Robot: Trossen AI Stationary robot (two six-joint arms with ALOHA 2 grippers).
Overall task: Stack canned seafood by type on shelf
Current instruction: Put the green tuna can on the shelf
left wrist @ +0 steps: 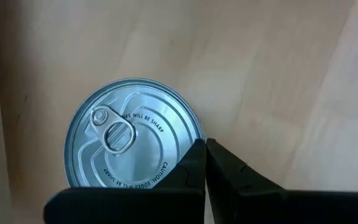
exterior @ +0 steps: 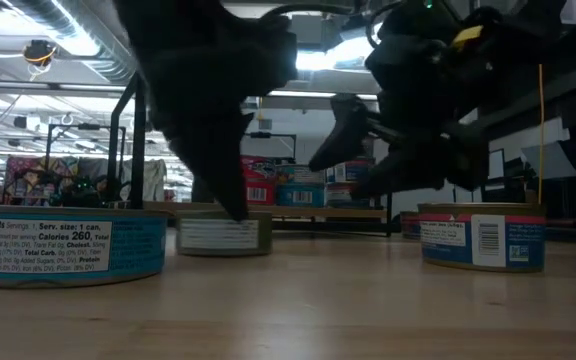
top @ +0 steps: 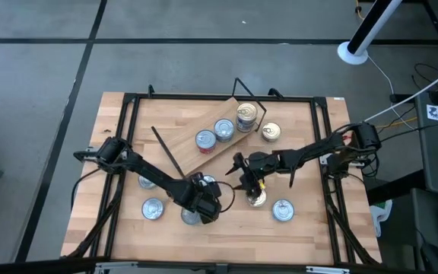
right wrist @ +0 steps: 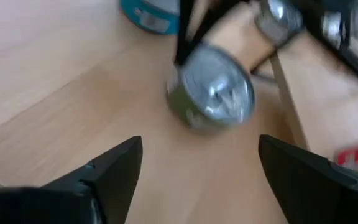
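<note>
Right gripper point(right wrist: 194, 171) is held wide, empty, near the shelf point(top: 192, 144); a tin point(right wrist: 213, 87) lies straight ahead, upright. Left gripper point(left wrist: 205, 163) is pinched shut.

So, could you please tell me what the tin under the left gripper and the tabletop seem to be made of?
The tin looks like metal: its lid is silvery and shiny, with pressed rings, a pull tab and embossed lettering. The tabletop looks like light wood with a smooth matte finish, showing grain and plank seams; whether it is solid or veneer cannot be told. The left gripper, shut, is at the tin's rim.
</note>
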